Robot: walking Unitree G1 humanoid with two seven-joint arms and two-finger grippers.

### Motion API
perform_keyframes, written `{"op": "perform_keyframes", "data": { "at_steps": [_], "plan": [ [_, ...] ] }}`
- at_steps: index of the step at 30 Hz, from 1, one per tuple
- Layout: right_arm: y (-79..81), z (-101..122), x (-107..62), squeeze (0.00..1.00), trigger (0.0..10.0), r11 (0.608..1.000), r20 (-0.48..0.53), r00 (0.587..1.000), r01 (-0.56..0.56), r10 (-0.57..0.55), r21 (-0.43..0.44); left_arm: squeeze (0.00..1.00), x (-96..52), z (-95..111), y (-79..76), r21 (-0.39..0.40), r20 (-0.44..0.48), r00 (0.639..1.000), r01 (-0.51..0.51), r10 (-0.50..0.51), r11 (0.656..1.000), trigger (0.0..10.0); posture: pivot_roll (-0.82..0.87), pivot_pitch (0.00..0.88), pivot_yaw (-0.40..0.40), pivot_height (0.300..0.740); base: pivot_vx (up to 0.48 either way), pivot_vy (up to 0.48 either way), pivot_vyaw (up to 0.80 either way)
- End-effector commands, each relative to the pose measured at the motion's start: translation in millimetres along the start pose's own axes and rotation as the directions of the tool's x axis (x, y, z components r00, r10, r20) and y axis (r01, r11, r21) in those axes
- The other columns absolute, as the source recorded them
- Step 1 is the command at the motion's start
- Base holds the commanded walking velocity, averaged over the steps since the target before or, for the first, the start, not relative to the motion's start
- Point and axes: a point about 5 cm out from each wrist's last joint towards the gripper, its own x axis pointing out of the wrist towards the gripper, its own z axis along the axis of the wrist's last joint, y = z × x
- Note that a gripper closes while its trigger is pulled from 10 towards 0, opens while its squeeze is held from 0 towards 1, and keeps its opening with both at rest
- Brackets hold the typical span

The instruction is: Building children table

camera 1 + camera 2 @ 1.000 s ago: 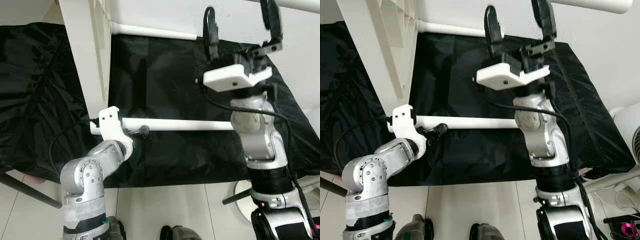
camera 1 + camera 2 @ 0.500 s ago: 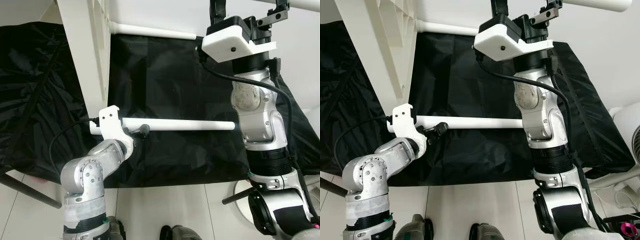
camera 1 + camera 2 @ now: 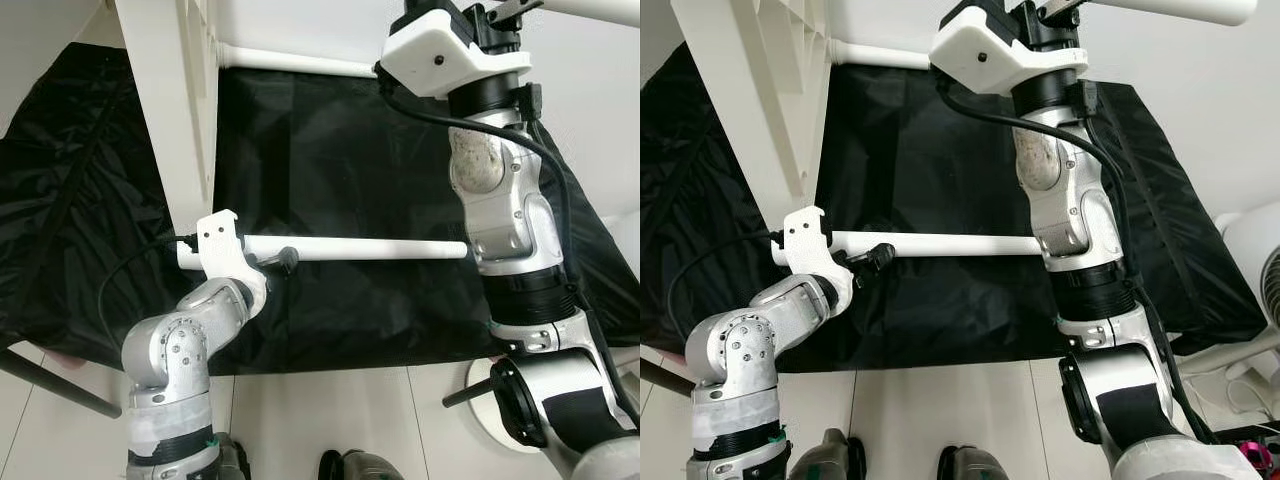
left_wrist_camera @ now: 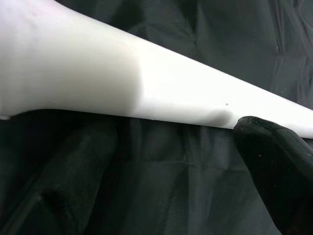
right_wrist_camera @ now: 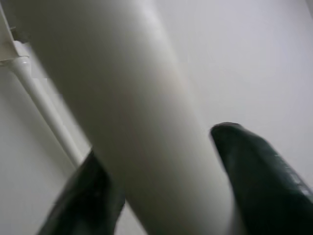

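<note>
Right gripper (image 5: 161, 186) straddles the upper leg (image 5: 122, 98), fingers spread on either side. Centre the leg between them, then close squarely. Left gripper (image 4: 161, 161), also spread, sits just beside the lower leg (image 3: 370, 250).

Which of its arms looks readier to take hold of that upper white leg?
The right. Its hand reaches up with both fingers straddling the upper table leg. The left hand sits low by the lower table leg over the black cloth.
</note>
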Motion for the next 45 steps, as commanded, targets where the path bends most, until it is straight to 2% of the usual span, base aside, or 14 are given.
{"op": "perform_keyframes", "data": {
  "at_steps": [1, 20, 23, 25, 32, 33, 34, 39, 40, 41, 42, 43, 44, 45],
  "plan": [
    [2.7, -4, 0.0, 0.00, 0.0, 0.999, -0.033, 0.999, -0.021, 0.022, 0.038, 0.00, 4.1, -6, -17.8, -0.078, -0.011, 0.998, 0.059, -0.060, 0.995, 10.0, 0.02, 0.116, -0.082, 0.740, 0.000, 0.000, 0.00],
    [-11.9, -10, 5.0, 0.00, 0.0, 0.975, -0.170, 0.984, 0.082, -0.046, 0.207, 0.00, 33.8, 16, -35.8, -0.196, 0.065, 0.998, -0.001, 0.014, 0.981, 10.0, -0.01, 0.113, -0.074, 0.740, 0.000, 0.000, 0.00],
    [-16.4, -11, 6.9, 0.00, 0.0, 0.964, -0.194, 0.979, 0.109, -0.062, 0.242, 0.00, 36.7, 19, -39.6, -0.281, 0.084, 0.996, 0.000, 0.025, 0.960, 10.0, -0.01, 0.121, -0.076, 0.740, 0.000, 0.000, 0.00],
    [-18.0, -12, 7.8, 0.00, 0.0, 0.958, -0.209, 0.976, 0.115, -0.060, 0.264, 0.00, 37.6, 25, -45.4, -0.388, 0.125, 0.992, 0.026, 0.025, 0.921, 10.0, -0.01, 0.128, -0.070, 0.740, 0.000, 0.000, 0.00],
    [-19.4, -11, 8.7, 0.00, 0.0, 0.949, -0.222, 0.973, 0.124, -0.059, 0.291, 0.00, 37.1, 30, -47.1, -0.489, 0.170, 0.984, 0.031, 0.061, 0.872, 10.0, -0.02, 0.135, -0.068, 0.740, 0.000, 0.000, 0.00],
    [-20.1, -12, 10.2, 0.00, 0.0, 0.946, -0.227, 0.972, 0.124, -0.055, 0.300, 0.00, 37.9, 28, -51.8, -0.509, 0.175, 0.983, 0.041, 0.056, 0.860, 4.5, -0.02, 0.142, -0.070, 0.740, 0.000, 0.000, 0.00],
    [-20.7, -12, 12.2, 0.00, 0.0, 0.943, -0.231, 0.972, 0.122, -0.050, 0.308, 0.00, 40.5, 25, -59.7, -0.538, 0.163, 0.986, 0.062, 0.032, 0.840, 2.5, -0.03, 0.148, -0.072, 0.740, 0.000, 0.000, 0.00],
    [-21.0, -13, 13.6, 0.00, 0.0, 0.942, -0.233, 0.971, 0.120, -0.047, 0.312, 0.00, 42.3, 23, -65.4, -0.558, 0.153, 0.988, 0.075, 0.013, 0.826, 2.5, -0.03, 0.148, -0.072, 0.740, 0.000, 0.000, 0.00],
    [-21.3, -13, 14.9, 0.00, 0.0, 0.942, -0.233, 0.971, 0.119, -0.045, 0.314, 0.00, 43.9, 24, -70.1, -0.572, 0.157, 0.988, 0.086, 0.006, 0.816, 0.0, -0.03, 0.153, -0.071, 0.740, 0.000, 0.000, 0.00],
    [-21.0, -13, 16.5, 0.00, 0.0, 0.942, -0.231, 0.972, 0.113, -0.039, 0.315, 0.00, 45.3, 27, -74.3, -0.589, 0.175, 0.985, 0.098, 0.007, 0.802, 9.7, -0.04, 0.158, -0.067, 0.740, 0.000, 0.000, 0.00],
    [-20.9, -13, 17.5, 0.00, 0.0, 0.942, -0.230, 0.973, 0.108, -0.035, 0.316, 0.00, 46.3, 30, -76.5, -0.600, 0.190, 0.982, 0.106, 0.012, 0.793, 4.5, -0.04, 0.158, -0.067, 0.740, 0.000, 0.000, 0.00],
    [-20.5, -13, 18.5, 0.00, 0.0, 0.941, -0.230, 0.973, 0.104, -0.029, 0.321, 0.00, 47.2, 35, -79.0, -0.607, 0.212, 0.977, 0.116, 0.019, 0.786, 2.8, -0.04, 0.164, -0.068, 0.740, 0.000, 0.000, 0.00],
    [-19.7, -14, 19.0, 0.00, 0.0, 0.936, -0.237, 0.971, 0.104, -0.023, 0.335, 0.00, 47.4, 39, -81.0, -0.618, 0.235, 0.972, 0.130, 0.024, 0.776, 0.0, -0.04, 0.167, -0.067, 0.740, 0.000, 0.000, 0.00],
    [-19.2, -14, 19.2, 0.00, 0.0, 0.933, -0.243, 0.970, 0.104, -0.019, 0.345, 0.00, 47.7, 42, -82.0, -0.625, 0.249, 0.968, 0.139, 0.028, 0.768, 0.0, -0.04, 0.167, -0.067, 0.740, 0.000, 0.000, 0.00]
  ]
}}
